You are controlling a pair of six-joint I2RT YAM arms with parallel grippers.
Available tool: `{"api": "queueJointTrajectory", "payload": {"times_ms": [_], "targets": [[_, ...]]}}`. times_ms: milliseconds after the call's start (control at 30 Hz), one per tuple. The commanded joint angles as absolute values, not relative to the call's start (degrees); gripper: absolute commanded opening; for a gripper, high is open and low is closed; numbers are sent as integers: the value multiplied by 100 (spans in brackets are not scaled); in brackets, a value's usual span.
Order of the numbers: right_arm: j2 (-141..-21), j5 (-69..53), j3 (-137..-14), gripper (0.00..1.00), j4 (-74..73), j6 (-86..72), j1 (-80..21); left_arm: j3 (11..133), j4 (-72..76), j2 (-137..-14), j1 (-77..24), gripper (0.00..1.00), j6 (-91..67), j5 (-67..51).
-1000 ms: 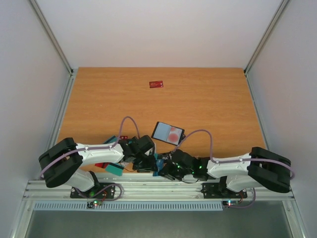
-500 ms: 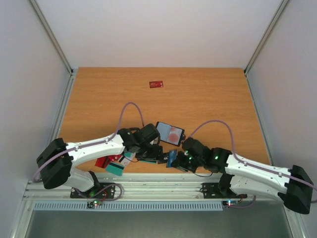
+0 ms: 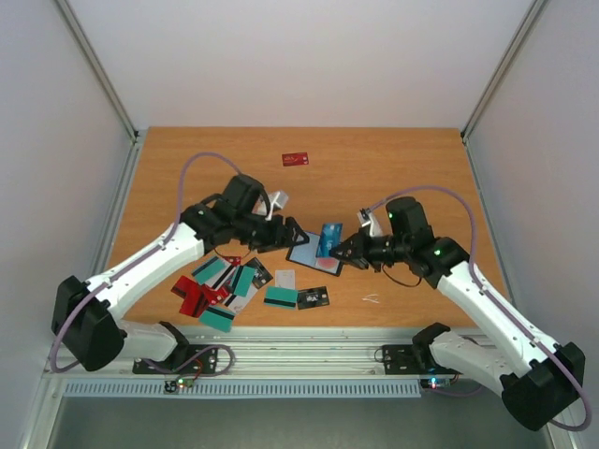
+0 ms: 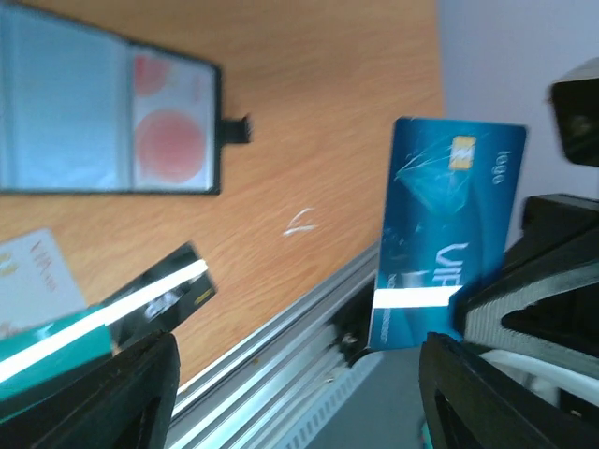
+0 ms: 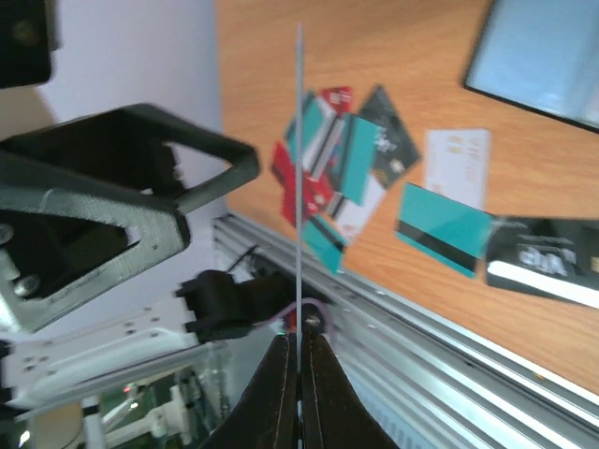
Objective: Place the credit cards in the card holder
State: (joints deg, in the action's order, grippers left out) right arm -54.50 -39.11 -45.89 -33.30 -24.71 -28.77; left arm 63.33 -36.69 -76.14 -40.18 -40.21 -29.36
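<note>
The card holder (image 3: 305, 252) lies open on the table's middle, pale inside with a black rim, also visible in the left wrist view (image 4: 103, 112). My right gripper (image 3: 348, 250) is shut on a blue credit card (image 3: 329, 237), holding it upright high above the holder. In the right wrist view that card (image 5: 299, 168) shows edge-on between the closed fingers (image 5: 281, 383). My left gripper (image 3: 285, 231) stands open just left of the holder, facing the blue card (image 4: 449, 215), nothing between its fingers (image 4: 122, 393). Several more credit cards (image 3: 229, 281) lie spread at front left.
A lone red card (image 3: 296, 159) lies at the far middle of the table. A black card (image 3: 314, 297) and a teal card (image 3: 279, 297) lie in front of the holder. A small white scrap (image 3: 372, 299) is at front right. The aluminium rail (image 3: 309, 355) borders the near edge.
Both arms have swung from the front edge out to the card holder. The left jaws have opened. The blue card now stands raised in the right gripper high above the holder.
</note>
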Motion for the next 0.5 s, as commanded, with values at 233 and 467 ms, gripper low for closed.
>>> {"api": "queueJointTrajectory", "payload": {"times_ms": [233, 467], "targets": [[-6063, -5377, -5429, 1, -1671, -2516, -2591, 6658, -660, -8050, -2848, 61, -4775, -5684], [-6227, -5438, -5421, 1, -1177, -2699, -2576, 6439, 931, -8253, -2839, 35, -5577, -6133]]}}
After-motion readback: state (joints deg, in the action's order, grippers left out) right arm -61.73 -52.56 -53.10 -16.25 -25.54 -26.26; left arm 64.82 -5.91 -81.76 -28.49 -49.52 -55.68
